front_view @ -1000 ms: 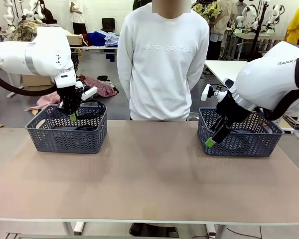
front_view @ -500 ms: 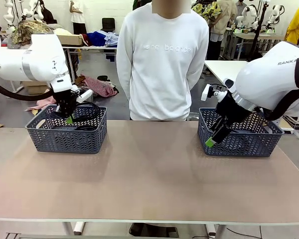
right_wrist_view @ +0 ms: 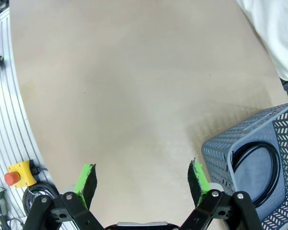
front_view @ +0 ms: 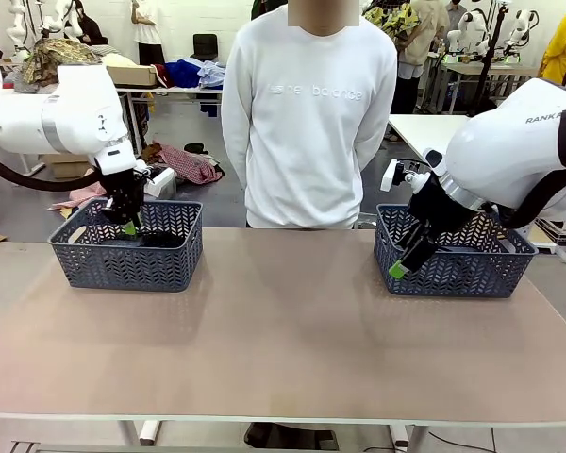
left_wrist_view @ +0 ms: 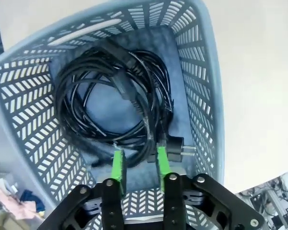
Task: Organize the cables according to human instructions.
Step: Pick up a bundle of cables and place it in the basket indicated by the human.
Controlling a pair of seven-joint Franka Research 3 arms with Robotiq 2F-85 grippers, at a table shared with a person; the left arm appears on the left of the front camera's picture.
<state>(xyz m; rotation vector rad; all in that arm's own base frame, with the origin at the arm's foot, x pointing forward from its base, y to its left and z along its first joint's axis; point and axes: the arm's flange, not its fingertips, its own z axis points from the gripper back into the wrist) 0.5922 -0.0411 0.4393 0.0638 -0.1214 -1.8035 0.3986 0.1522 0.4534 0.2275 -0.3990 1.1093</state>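
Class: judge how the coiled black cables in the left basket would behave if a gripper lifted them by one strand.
The cables look thin and loosely wound, so they would probably sag and uncoil. The plug looks chunky and would likely dangle and swing.

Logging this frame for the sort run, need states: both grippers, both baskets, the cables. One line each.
left gripper: over the left basket, fingers part open, nothing clamped
right gripper: fingers wide open, empty, beside the right basket
left basket: upright, holds coiled cables
cables in left basket: loose coils on the floor, plug near the fingers
right basket: upright, a black cable coil inside
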